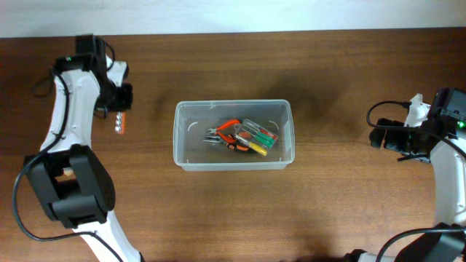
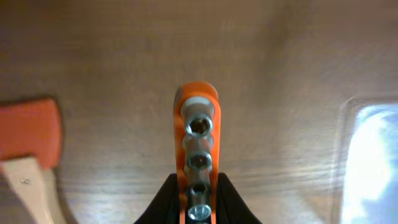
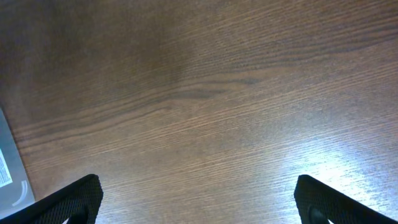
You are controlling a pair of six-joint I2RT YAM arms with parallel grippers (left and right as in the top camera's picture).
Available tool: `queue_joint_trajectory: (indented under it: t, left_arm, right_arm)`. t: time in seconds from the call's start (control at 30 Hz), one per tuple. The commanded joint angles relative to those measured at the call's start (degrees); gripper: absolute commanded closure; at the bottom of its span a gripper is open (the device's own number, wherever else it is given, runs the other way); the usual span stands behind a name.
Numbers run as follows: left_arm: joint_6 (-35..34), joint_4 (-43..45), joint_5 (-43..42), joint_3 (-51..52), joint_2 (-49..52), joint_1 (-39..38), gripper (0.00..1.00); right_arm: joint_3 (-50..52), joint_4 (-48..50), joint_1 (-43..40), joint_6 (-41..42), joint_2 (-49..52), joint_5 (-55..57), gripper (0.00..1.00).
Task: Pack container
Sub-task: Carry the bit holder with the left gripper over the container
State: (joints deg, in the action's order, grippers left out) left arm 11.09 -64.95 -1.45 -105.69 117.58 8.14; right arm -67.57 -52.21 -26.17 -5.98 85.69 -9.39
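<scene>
1. On the middle of the brown wooden table (image 1: 328,211) sits the container (image 1: 182,156), a clear plastic bin with round corners.
2. Inside it lie pliers (image 1: 227,135) with orange handles and a few screwdrivers (image 1: 261,138) with green, yellow and red handles. They are bunched toward the right half of the bin.
3. The left gripper (image 2: 198,199) is well to the left of the bin. Its black fingers (image 2: 158,208) squeeze an orange socket rail (image 2: 198,109) from both sides.
4. Shiny metal sockets (image 2: 199,126) sit in a row along that rail.
5. An orange and pale wooden tool (image 2: 28,143) lies on the table to the left of the rail in the left wrist view, not touching it. I cannot tell what tool it is.
6. The right gripper (image 3: 196,190) is well to the right of the bin, over bare wood. Its fingers (image 3: 74,199) are spread wide apart with nothing between them.
7. One bit of the bin shows at the left edge of the right wrist view.
</scene>
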Motion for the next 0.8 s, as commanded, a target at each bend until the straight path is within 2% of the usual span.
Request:
queue_joint_trajectory:
  t: [0.0,0.23,0.4,0.57,0.77]
  left_arm:
    - [0.11,-1.77,-5.01,-6.27,0.15,-1.38,0.98]
    - [0.52,-4.46,-9.33,-13.35,0.13,-7.80,0.98]
    - [5.35,-4.59,-9.31,-14.64,0.04,-14.53,0.98]
    - [7.13,-5.05,-9.29,-14.64,0.04,-20.06,0.98]
    - [11.89,-10.36,-9.29,-14.64,0.04,-25.44,0.98]
  right_arm:
    - [0.09,0.22,-0.15,0.46,0.04,-0.52,0.01]
    - [0.09,0.22,-0.15,0.48,0.04,-0.52,0.01]
    - [0.09,0.22,-0.15,0.48,0.04,-0.52,0.01]
    - [0.09,0.22,-0.15,0.48,0.04,-0.52,0.01]
    - [0.09,0.22,-0.15,0.48,0.04,-0.52,0.01]
